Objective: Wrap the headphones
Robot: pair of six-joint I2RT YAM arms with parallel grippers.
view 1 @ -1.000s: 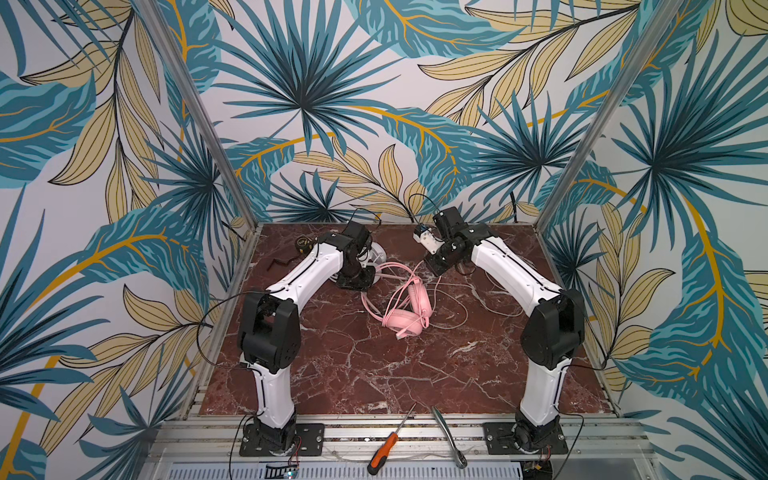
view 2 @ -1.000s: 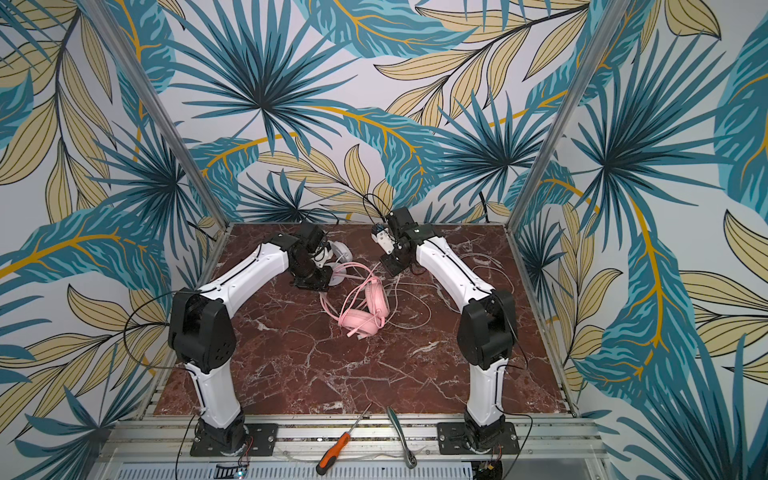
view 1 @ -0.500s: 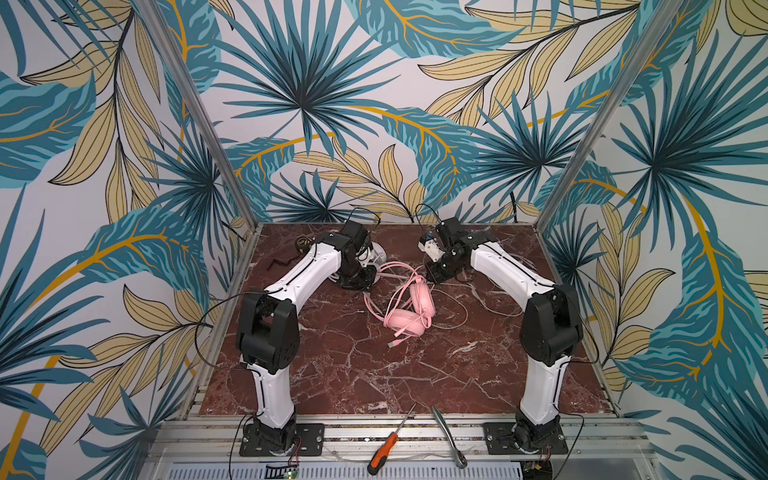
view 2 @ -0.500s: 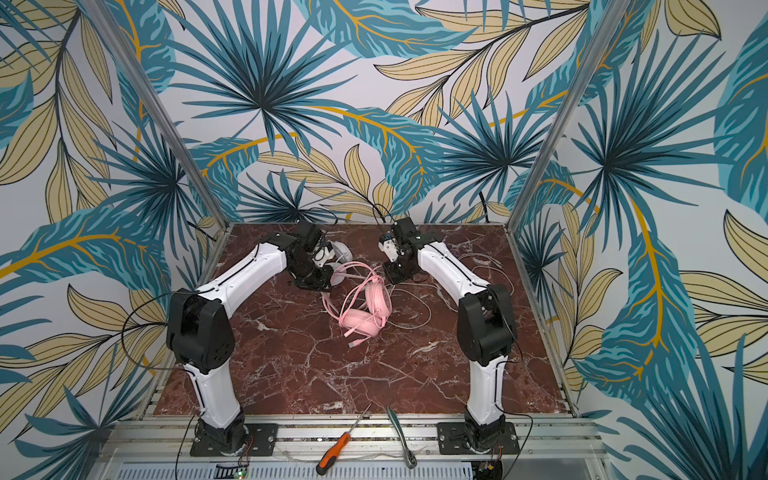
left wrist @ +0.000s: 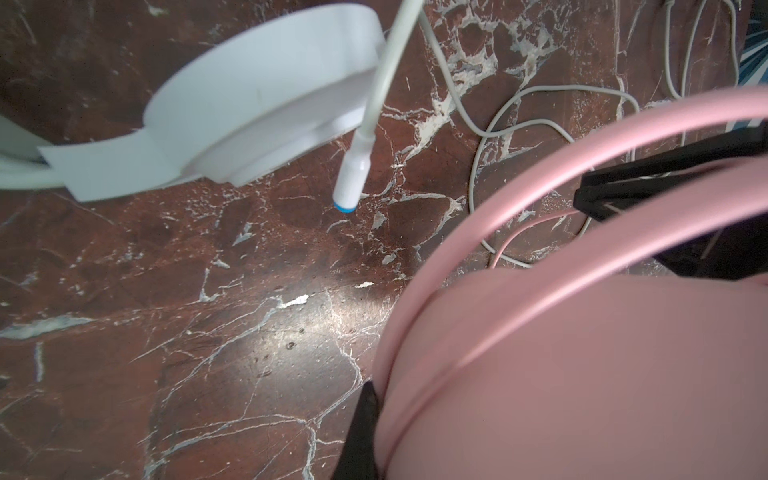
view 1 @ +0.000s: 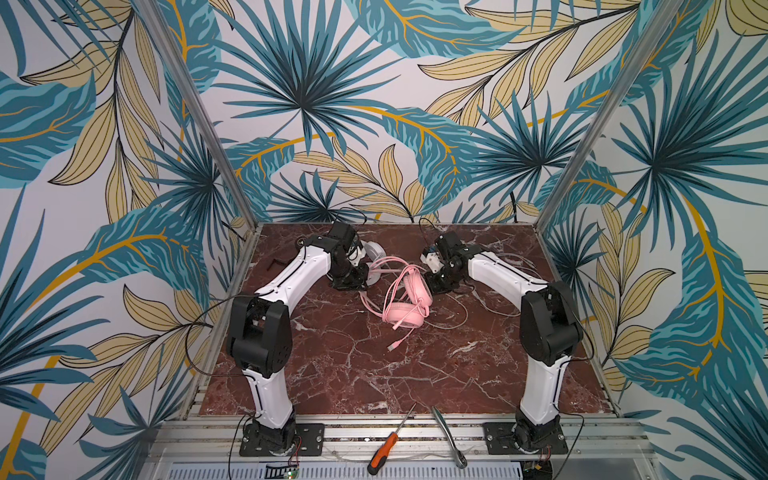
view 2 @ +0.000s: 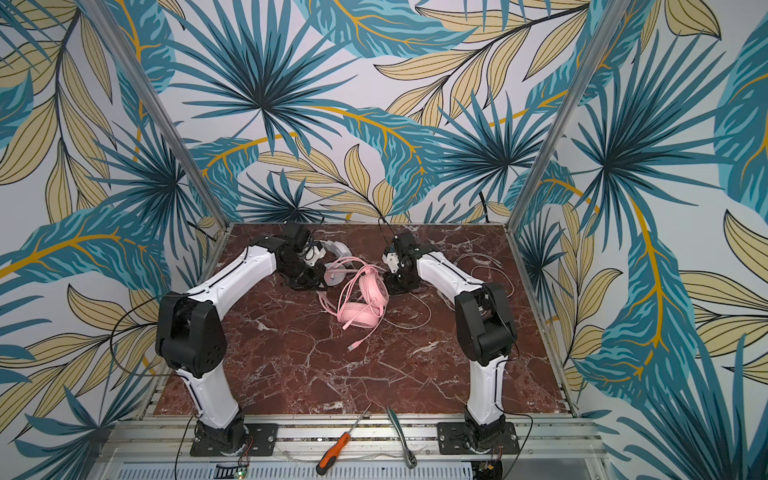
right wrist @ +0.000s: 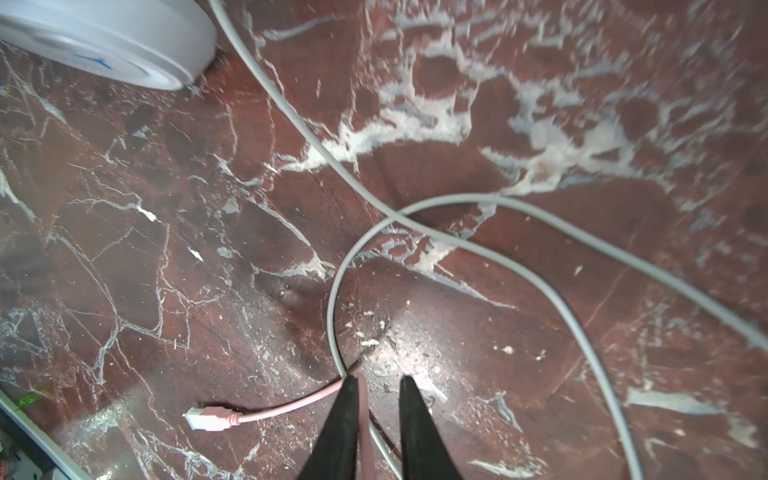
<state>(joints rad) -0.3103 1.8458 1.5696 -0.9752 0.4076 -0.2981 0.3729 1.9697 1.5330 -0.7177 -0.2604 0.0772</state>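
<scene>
In both top views the pink headset (view 1: 409, 307) lies centre frame. Left wrist, right side: my left gripper (left wrist: 471, 293) clamps its headband (left wrist: 540, 166), likely anchoring it for winding. Right wrist, lower centre: my right gripper (right wrist: 376, 380) stands slightly parted, pink cable (right wrist: 282, 409) loose between.

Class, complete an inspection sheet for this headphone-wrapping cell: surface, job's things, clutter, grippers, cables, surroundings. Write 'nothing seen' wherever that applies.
Surface: red-brown marble tabletop with white veins.
Job's things: all-pink over-ear headset mid-table, one cup propped up; all-white over-ear headset at the back, mostly hidden by the left arm.
Clutter: orange-handled screwdriver and metal ratchet wrench on the front aluminium rail.
Grippers: left gripper shut against the pink headset, grip hidden; right gripper open, thin pink cable between its jaws.
Cables: pink cable's USB plug lies loose on the marble; grey-white cable in loose crossing loops.
Surroundings: palm-leaf printed walls, aluminium corner posts.
</scene>
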